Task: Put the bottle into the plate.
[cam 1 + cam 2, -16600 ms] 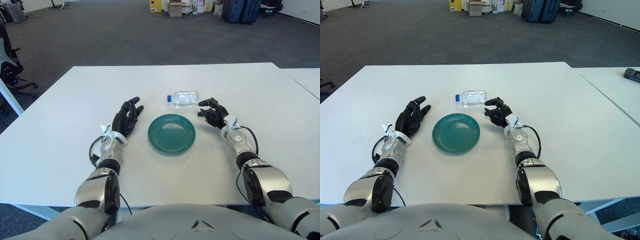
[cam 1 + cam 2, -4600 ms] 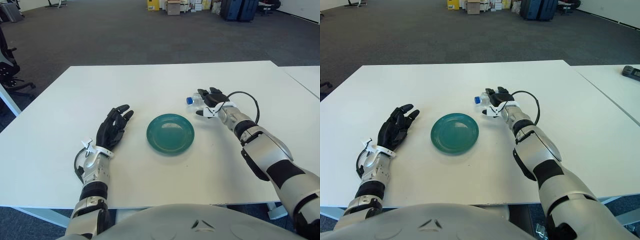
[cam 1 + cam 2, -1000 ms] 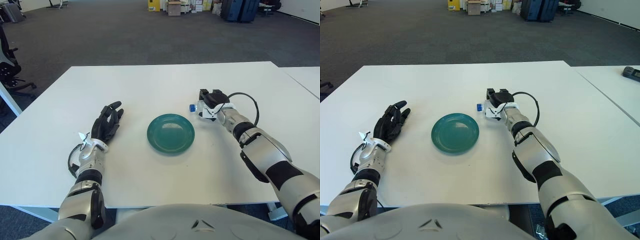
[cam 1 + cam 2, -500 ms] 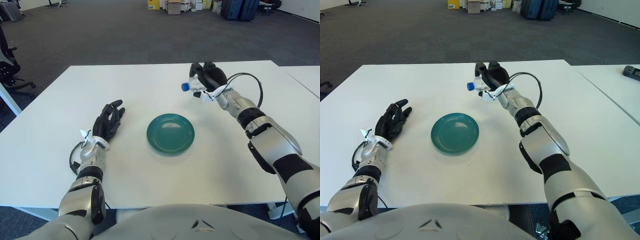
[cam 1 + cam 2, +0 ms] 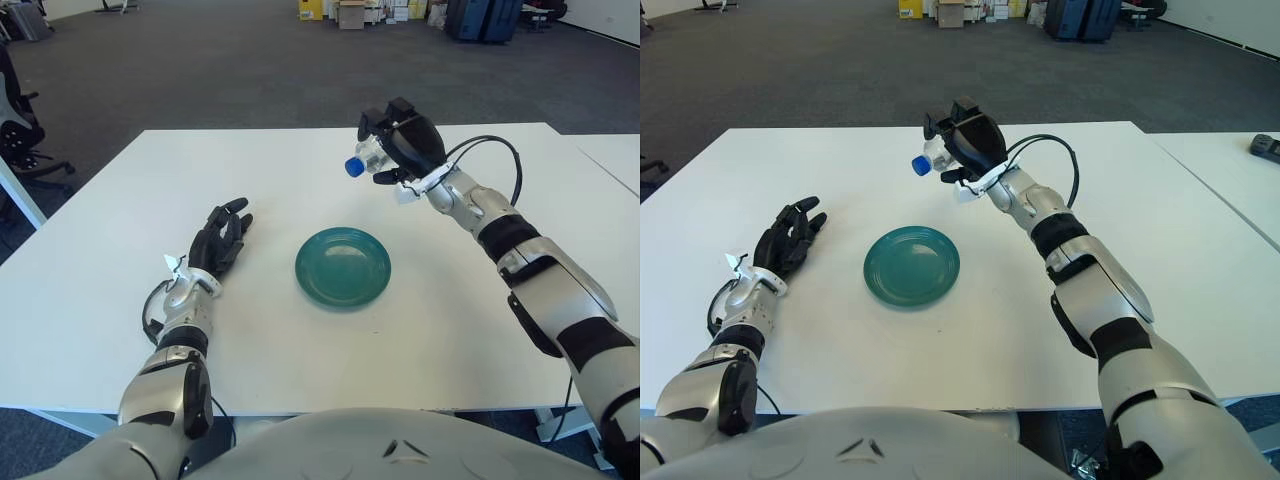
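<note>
My right hand (image 5: 398, 148) is raised above the white table (image 5: 300, 170), behind and slightly right of the green plate (image 5: 343, 267). Its fingers are shut on a clear plastic bottle (image 5: 368, 157), which lies sideways in the grasp with its blue cap (image 5: 353, 167) pointing left. The same bottle (image 5: 935, 155) shows in the right eye view, well above the plate (image 5: 912, 265). The plate holds nothing. My left hand (image 5: 219, 243) shows to the left of the plate with its fingers spread.
The table's far edge runs behind the raised hand. A second white table (image 5: 1240, 170) stands to the right with a dark object (image 5: 1267, 148) on it. Boxes and cases (image 5: 400, 15) stand far back on the carpet, and an office chair (image 5: 20, 120) at the left.
My right hand has lifted the bottle higher and carried it a little leftward over the last second. The left hand has barely moved.
</note>
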Robot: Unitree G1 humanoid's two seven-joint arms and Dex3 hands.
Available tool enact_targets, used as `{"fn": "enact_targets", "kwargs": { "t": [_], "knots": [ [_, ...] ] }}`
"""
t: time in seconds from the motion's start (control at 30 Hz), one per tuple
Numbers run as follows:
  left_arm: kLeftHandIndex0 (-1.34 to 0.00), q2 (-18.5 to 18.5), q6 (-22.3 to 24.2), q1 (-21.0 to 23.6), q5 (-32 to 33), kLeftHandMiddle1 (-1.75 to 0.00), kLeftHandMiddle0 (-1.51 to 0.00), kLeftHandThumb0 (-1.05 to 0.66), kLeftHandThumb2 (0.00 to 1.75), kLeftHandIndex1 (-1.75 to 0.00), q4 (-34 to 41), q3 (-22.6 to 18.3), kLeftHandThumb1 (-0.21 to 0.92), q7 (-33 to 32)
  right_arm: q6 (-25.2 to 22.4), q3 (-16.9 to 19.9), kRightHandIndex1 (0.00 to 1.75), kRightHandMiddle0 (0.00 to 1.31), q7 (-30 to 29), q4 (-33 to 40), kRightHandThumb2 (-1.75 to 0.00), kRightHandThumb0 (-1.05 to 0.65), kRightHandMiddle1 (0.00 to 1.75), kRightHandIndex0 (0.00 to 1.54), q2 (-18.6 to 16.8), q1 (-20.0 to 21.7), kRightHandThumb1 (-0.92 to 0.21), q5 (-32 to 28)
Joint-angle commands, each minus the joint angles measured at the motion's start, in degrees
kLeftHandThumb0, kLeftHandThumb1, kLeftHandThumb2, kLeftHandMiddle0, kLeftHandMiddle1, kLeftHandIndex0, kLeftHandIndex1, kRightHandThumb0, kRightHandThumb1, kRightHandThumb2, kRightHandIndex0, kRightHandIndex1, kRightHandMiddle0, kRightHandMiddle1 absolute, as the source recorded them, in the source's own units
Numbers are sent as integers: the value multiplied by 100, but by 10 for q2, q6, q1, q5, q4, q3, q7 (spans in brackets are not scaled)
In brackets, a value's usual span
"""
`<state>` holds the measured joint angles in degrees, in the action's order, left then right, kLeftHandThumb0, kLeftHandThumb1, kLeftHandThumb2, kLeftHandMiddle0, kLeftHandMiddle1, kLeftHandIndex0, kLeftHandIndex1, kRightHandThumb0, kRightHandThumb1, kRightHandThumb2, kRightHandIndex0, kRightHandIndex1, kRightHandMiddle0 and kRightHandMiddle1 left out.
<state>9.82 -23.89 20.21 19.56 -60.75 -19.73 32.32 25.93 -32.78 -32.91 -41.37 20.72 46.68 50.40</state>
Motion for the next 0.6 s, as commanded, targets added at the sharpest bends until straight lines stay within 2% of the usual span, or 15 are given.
{"fn": "enact_targets", "kwargs": {
  "t": [0.0,0.07,0.2,0.33,0.43,0.57],
  "knots": [
    [-26,-11,20,-9,-9,-67,-55,-63,65,-108,-22,6,92,-6,-22,9,175,62,-15,57,-168,0,175,84,15,-7,0,25],
    [-26,-13,20,-7,-9,-68,-55,-63,66,-108,-24,6,92,-6,-29,9,175,63,-12,87,-169,0,175,85,18,-21,1,38],
    [-25,-15,21,-4,-9,-69,-55,-63,66,-107,-26,6,92,-5,-26,16,175,61,44,163,-166,0,175,83,16,-73,-2,14],
    [-24,-16,21,-1,-10,-70,-55,-63,65,-105,-28,7,92,-6,-11,23,175,57,78,193,-162,0,175,80,18,-99,-6,-6],
    [-23,-17,21,1,-13,-70,-54,-65,63,-105,-29,10,92,-8,-4,27,174,56,127,211,-159,0,175,78,21,-118,-8,-30],
    [-22,-18,21,3,-15,-70,-53,-67,62,-104,-30,12,92,-10,-2,31,175,55,172,213,-159,0,175,78,18,-133,-9,-45]
  ]
}}
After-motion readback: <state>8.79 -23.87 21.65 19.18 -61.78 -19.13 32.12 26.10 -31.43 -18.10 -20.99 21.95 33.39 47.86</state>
